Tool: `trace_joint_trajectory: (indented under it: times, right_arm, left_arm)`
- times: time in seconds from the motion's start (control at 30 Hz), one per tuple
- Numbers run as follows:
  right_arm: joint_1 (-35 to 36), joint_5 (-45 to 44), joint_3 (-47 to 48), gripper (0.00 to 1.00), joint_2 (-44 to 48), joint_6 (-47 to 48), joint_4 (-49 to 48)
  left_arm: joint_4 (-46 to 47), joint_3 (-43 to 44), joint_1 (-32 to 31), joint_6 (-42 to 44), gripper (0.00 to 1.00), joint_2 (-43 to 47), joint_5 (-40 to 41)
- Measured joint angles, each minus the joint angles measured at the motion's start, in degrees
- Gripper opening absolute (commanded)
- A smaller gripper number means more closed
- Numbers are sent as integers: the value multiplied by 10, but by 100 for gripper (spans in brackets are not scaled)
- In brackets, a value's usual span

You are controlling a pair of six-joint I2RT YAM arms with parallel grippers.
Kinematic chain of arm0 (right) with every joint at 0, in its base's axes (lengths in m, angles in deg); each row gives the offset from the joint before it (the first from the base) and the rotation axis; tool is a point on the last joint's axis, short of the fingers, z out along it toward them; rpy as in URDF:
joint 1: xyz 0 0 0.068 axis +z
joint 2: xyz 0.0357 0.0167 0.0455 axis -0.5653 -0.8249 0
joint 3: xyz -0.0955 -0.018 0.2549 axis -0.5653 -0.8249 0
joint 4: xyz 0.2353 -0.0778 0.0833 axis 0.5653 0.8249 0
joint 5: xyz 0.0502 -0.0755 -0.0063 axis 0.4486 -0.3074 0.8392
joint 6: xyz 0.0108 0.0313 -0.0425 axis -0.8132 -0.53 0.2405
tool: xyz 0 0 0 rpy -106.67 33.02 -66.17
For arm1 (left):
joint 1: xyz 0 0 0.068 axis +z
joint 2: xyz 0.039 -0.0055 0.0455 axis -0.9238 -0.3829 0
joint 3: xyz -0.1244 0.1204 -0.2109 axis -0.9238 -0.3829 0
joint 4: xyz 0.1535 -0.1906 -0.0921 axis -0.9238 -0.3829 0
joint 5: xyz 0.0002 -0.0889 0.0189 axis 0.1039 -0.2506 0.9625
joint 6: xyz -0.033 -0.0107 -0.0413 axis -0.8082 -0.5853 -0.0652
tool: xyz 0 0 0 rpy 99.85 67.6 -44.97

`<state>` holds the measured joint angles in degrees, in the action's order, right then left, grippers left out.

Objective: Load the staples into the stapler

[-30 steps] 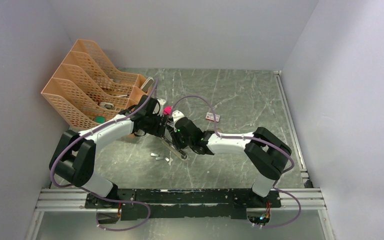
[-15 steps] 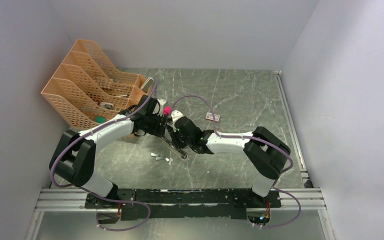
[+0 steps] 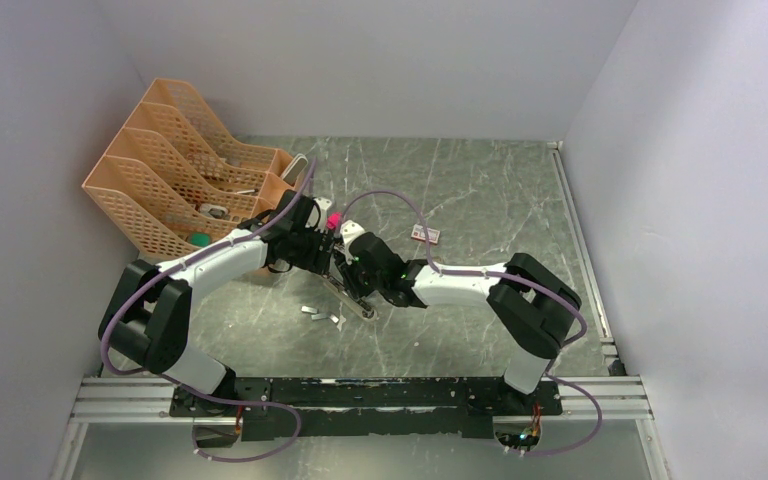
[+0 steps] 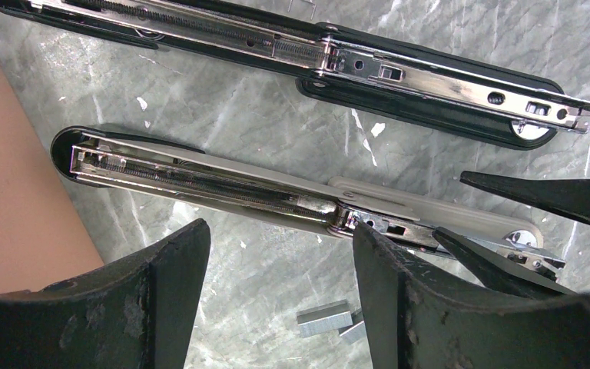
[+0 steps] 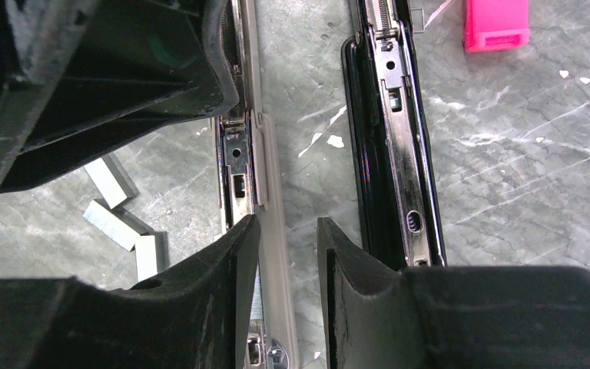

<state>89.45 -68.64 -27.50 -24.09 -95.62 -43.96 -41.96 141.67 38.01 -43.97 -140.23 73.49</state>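
Observation:
The black stapler (image 4: 430, 86) lies opened flat on the table, silver rail up; it also shows in the right wrist view (image 5: 394, 138). In the top view the arms hide it. Loose staples (image 4: 323, 319) lie on the table, and show too in the top view (image 3: 312, 311) and the right wrist view (image 5: 114, 219). My left gripper (image 4: 276, 231) is open and empty over them, one fingertip at a second, grey-bodied open stapler (image 4: 223, 181). My right gripper (image 5: 287, 223) is narrowly open astride that grey stapler's edge (image 5: 265, 177), not clamping it.
A pink plastic piece (image 5: 495, 23) lies just beyond the black stapler. A small white box with red print (image 3: 426, 234) sits to the right. Orange mesh file trays (image 3: 175, 170) stand at the back left. The two grippers (image 3: 338, 256) nearly touch.
My right gripper has opened slightly. Nothing else has visibly moved.

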Motion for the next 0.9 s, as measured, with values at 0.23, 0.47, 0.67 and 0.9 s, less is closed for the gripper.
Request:
trace_joint_trajectory:
  times: [0.23, 0.47, 0.67, 0.9]
  right_arm:
    - [1, 9, -4, 37, 5, 7, -3]
    - [1, 6, -18, 38, 22, 0, -22]
    - [1, 8, -19, 38, 27, -5, -41]
    - [1, 15, -19, 38, 23, -5, -38]
  left_arm:
    - [0, 0, 0, 0, 73, 0, 0]
    - [0, 0, 0, 2, 73, 0, 0]
    - [0, 0, 0, 2, 73, 0, 0]
    - [0, 0, 0, 2, 73, 0, 0]
